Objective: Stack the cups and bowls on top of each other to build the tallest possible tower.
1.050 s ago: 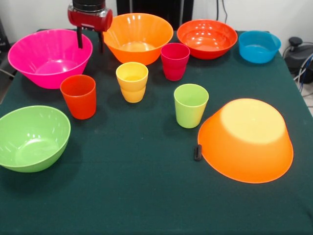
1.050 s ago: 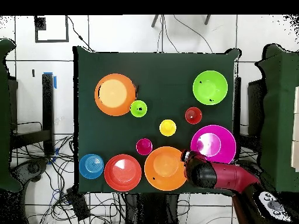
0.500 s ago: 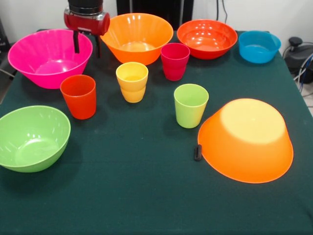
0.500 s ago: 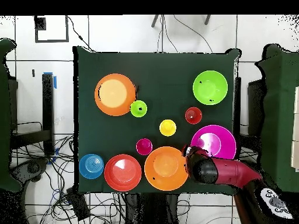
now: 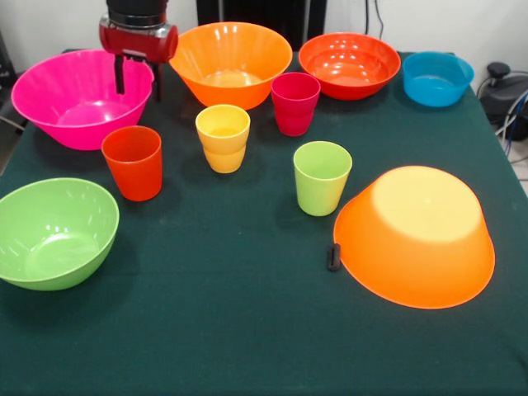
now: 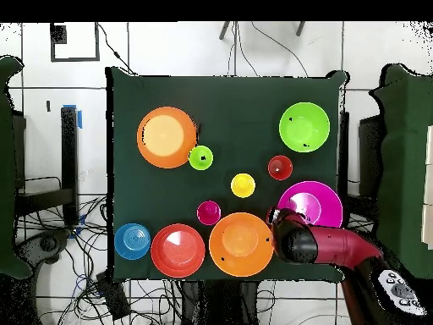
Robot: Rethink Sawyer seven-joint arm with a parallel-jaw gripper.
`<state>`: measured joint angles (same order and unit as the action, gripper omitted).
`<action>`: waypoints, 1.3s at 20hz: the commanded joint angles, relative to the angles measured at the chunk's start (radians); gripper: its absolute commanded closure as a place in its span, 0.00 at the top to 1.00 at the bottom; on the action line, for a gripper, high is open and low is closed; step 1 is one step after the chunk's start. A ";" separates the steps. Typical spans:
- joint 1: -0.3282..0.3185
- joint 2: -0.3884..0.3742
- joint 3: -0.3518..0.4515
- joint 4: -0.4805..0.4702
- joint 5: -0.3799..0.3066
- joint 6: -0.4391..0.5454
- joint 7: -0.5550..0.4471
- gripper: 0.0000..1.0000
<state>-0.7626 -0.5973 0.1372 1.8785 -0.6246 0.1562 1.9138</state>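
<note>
Cups and bowls stand apart on the green table (image 5: pixel 247 330), none stacked. Only the front view shows the pincer (image 5: pixel 137 77) with its two dark fingers (image 5: pixel 120 76) spread and empty, straddling the pink bowl's (image 5: pixel 78 97) rim; overhead, the arm (image 6: pixel 326 247) hides them. The upright orange bowl (image 5: pixel 232 62) sits just beside the pincer, the orange-red cup (image 5: pixel 133 162) near it, and the overturned orange bowl (image 5: pixel 415 236) well apart.

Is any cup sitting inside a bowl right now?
No, all four cups stand on the table, outside the bowls.
</note>
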 commanded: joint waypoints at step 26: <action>0.023 0.113 0.110 -0.113 -0.090 0.056 -0.090 1.00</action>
<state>-0.7628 -0.5178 0.1484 1.8433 -0.6358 0.1560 1.9136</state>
